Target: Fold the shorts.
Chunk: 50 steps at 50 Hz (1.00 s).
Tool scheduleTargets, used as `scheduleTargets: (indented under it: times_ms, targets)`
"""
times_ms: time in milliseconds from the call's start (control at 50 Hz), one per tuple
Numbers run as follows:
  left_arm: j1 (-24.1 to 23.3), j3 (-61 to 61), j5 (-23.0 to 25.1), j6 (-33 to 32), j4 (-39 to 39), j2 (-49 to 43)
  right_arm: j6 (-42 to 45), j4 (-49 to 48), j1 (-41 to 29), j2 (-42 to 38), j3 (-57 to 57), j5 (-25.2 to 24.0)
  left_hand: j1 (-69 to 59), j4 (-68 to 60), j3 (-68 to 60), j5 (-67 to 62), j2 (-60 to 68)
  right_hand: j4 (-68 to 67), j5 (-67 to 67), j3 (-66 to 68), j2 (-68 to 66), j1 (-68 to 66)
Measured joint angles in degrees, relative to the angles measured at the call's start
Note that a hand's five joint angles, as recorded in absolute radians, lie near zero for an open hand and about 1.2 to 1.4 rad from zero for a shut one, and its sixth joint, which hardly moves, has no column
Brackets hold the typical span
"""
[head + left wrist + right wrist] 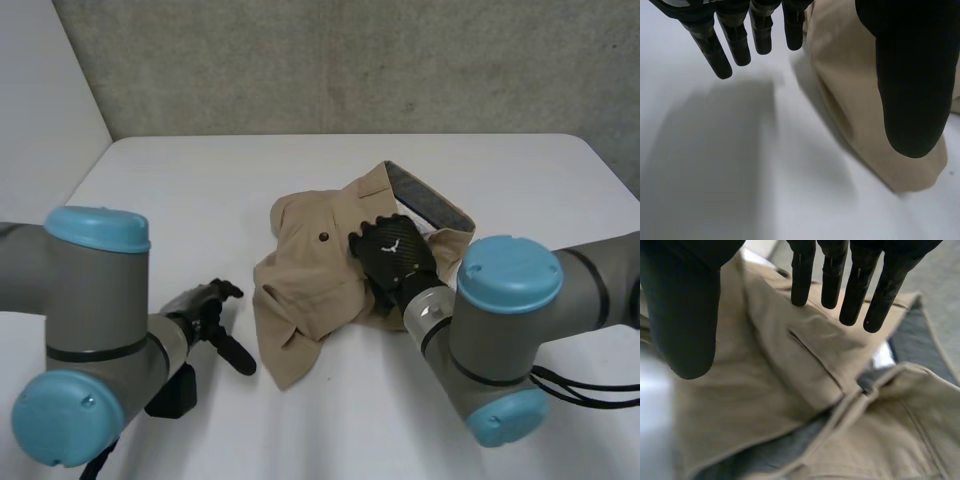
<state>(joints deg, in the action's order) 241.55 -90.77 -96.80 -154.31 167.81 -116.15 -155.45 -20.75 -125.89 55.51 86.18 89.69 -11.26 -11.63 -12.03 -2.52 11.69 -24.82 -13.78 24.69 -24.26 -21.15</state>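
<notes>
Two open hands: left robot hand hangs relaxed over bare counter, shorts just beside it at 3 o'clock, right robot hand straight-fingered over their middle, its long axis 5-to-11 o'clock.

I've got a white table with one thing lying on it: tan shorts, bunched in a loose heap about midway between the left and right edges, well clear of the far edge. One leg end points toward the near edge and lies flat on the top. The waistband is turned up on the side nearest the far right corner, showing grey lining. A dark button sits on the upper layer.
</notes>
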Motion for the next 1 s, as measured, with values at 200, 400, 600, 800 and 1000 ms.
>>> scheduleTargets:
  times_ms: [200, 400, 600, 800, 1000]
  targets:
    - [-2.6, 4.5, 0.1, 2.3, 2.1, -3.7, 3.7, -6.7, 0.3, -1.1, 0.0, 3.9, -0.2, -0.1, 0.0, 0.0, 0.1, -3.8, -3.5, 4.0, -4.3, -3.2]
    - [-5.6, 9.4, -0.6, 2.4, 3.5, -8.7, 3.8, -6.5, 0.4, -2.2, -0.6, 1.6, -9.2, -7.9, -7.6, -7.0, 8.0, -12.9, -12.4, 13.1, -13.7, -11.2]
    - [-5.8, 13.7, -9.6, 1.3, 3.4, -11.0, 2.0, -4.6, 1.0, -1.7, -2.6, -0.1, -51.1, -54.1, -53.3, -52.2, 54.0, -43.0, -41.4, 42.6, -42.9, -34.6]
    - [-5.7, 15.1, -10.6, -11.5, 2.4, 1.9, -2.2, 13.4, 4.1, 12.7, -7.8, -2.9, -51.2, -56.5, -55.8, -53.6, 56.3, -43.1, -41.4, 42.8, -42.9, -34.6]
    - [-5.3, 15.5, -6.4, -30.4, 3.1, 25.3, -2.0, 30.7, 7.4, 30.2, -15.4, -6.9, -51.2, -56.5, -55.9, -53.6, 56.5, -43.1, -41.4, 43.0, -42.9, -34.6]
